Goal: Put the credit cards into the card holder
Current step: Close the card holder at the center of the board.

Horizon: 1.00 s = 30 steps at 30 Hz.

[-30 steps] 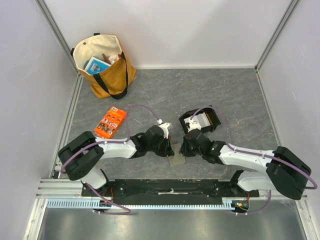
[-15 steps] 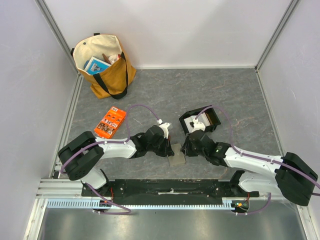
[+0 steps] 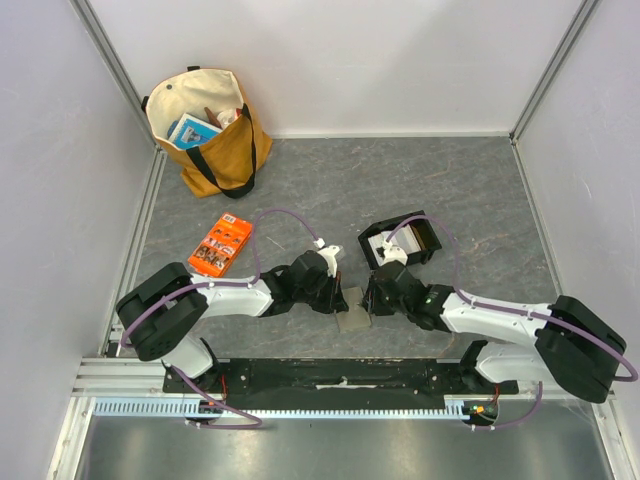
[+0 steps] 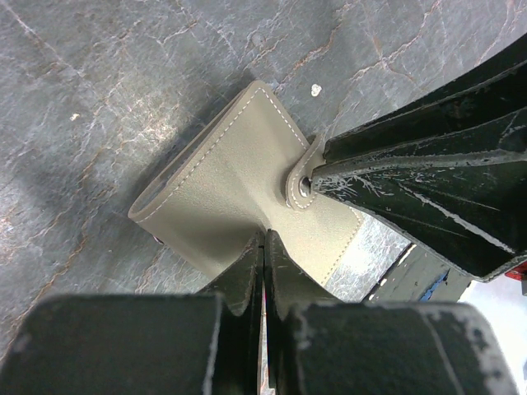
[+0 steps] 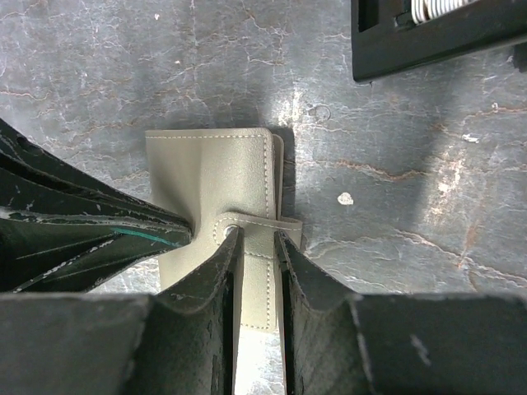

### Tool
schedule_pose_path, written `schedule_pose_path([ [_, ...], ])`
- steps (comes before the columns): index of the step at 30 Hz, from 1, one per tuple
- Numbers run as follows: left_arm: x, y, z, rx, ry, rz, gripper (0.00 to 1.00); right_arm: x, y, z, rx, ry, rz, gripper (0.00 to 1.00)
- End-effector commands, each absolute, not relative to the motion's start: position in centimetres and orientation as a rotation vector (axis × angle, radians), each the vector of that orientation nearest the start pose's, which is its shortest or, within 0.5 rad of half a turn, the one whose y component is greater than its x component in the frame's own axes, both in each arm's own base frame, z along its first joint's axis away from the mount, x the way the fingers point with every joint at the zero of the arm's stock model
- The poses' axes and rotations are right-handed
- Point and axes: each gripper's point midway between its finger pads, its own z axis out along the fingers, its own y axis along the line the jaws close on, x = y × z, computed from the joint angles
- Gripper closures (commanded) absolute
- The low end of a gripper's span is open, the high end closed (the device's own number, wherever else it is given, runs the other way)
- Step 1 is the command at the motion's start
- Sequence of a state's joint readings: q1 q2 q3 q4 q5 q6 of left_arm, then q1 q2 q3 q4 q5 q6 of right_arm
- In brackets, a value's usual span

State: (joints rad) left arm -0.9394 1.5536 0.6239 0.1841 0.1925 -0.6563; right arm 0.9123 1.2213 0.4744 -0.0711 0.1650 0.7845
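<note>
Left gripper [image 4: 263, 244] is clamping the card holder [image 4: 221, 183]. Right gripper [image 5: 257, 245], slightly parted, is straddling its snap tab [image 5: 290, 224]. Opening probably needs lifting next.

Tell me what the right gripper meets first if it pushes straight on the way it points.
The card holder: its snap tab sits between the jaws of the right gripper, so it would press into the holder almost at once, though depth is unclear.

Looks like a robot test cell in a lab. Closed in by plain white panels [image 3: 350, 60] held in aluminium profiles [image 3: 107, 60] at the upper corners. Grey marbled tabletop [image 3: 480, 190]; along the bottom edge a slotted metal rail [image 3: 130, 375], carrying left arm [image 3: 230, 295] and right arm [image 3: 500, 315].
</note>
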Motion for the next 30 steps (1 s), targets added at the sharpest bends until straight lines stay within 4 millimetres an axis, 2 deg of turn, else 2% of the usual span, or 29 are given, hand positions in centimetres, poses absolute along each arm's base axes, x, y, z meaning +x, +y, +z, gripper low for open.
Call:
schedule_pose_path([
  [1, 15.2, -30.4, -0.4, 0.523, 2.615, -0.818, 0.98, 19.1, 25.0, 4.2, -0.08, 2.432, 0.647, 0.72],
  [9, 15.2, -30.5, -0.3, 0.525, 2.612, -0.821, 0.98, 19.0, 25.4, 4.7, -0.101, 2.42, 0.674, 0.73],
  [16, 15.2, -30.6, -0.4, 0.527, 2.613, -0.819, 0.98, 18.6, 25.7, 4.1, -0.15, 2.445, 0.681, 0.74],
  [25, 15.3, -30.5, -0.3, 0.521, 2.61, -0.817, 0.98, 19.5, 25.7, 6.4, -0.134, 2.368, 0.697, 0.73],
  [30, 15.3, -30.5, -0.4, 0.52, 2.611, -0.815, 0.98, 19.4, 25.6, 6.1, -0.136, 2.386, 0.679, 0.73],
])
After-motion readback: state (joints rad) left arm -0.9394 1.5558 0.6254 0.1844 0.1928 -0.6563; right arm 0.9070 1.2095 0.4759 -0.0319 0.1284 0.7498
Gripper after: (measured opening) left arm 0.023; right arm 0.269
